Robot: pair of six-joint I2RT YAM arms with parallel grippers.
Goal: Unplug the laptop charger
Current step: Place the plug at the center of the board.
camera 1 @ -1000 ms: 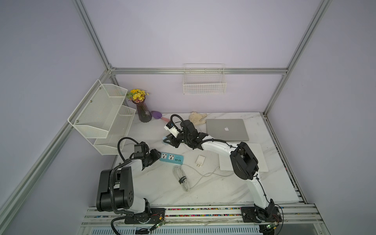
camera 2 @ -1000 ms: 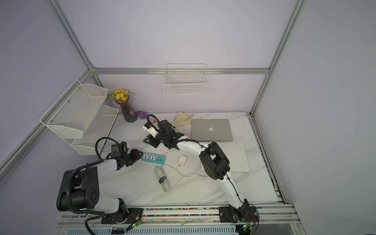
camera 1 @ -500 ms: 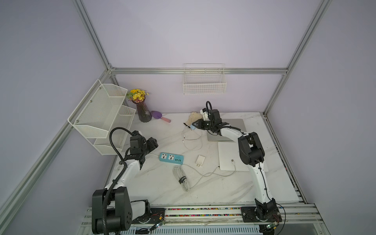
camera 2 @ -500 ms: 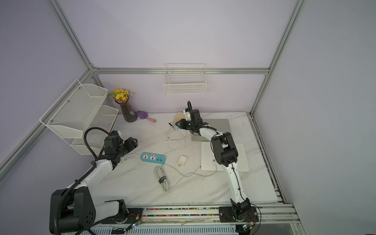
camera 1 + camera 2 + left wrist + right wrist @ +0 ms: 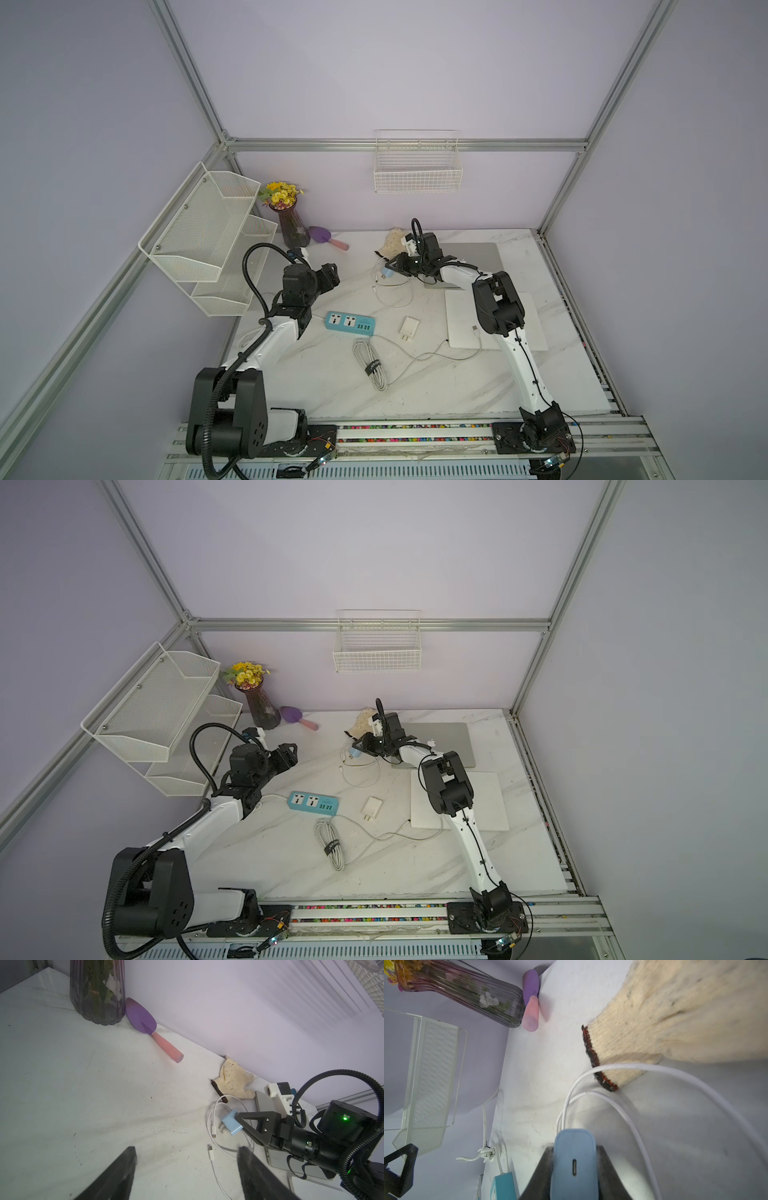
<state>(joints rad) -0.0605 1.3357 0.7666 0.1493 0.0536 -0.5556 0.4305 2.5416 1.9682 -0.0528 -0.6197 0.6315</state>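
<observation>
I counted two chargers, one strip [image 5: 350, 323].
Right pincer [image 5: 574, 1153] gripped the blue charger [image 5: 231, 1126]; left pincer [image 5: 186, 1149] gaped empty; white charger [image 5: 409, 328] lay near the strip.

The white, marble-veined bench [image 5: 415, 395] carries everything. At its rear edge stands a purple vase [image 5: 293, 226] of yellow flowers, with a purple trowel [image 5: 328, 239] with a pink handle lying just beside it; further along lies a cream knitted glove [image 5: 392, 245], next to a closed silver laptop [image 5: 478, 257]. A thin white cable [image 5: 395, 291] loops loosely in front of the glove. Mid-bench lie a teal power strip [image 5: 350, 323] and, near it but apart, a white charger brick [image 5: 408, 328] with its prongs bare. A strapped coil of grey cable [image 5: 372, 365] trails towards a flat white slab [image 5: 459, 320] just in front of the laptop.
</observation>
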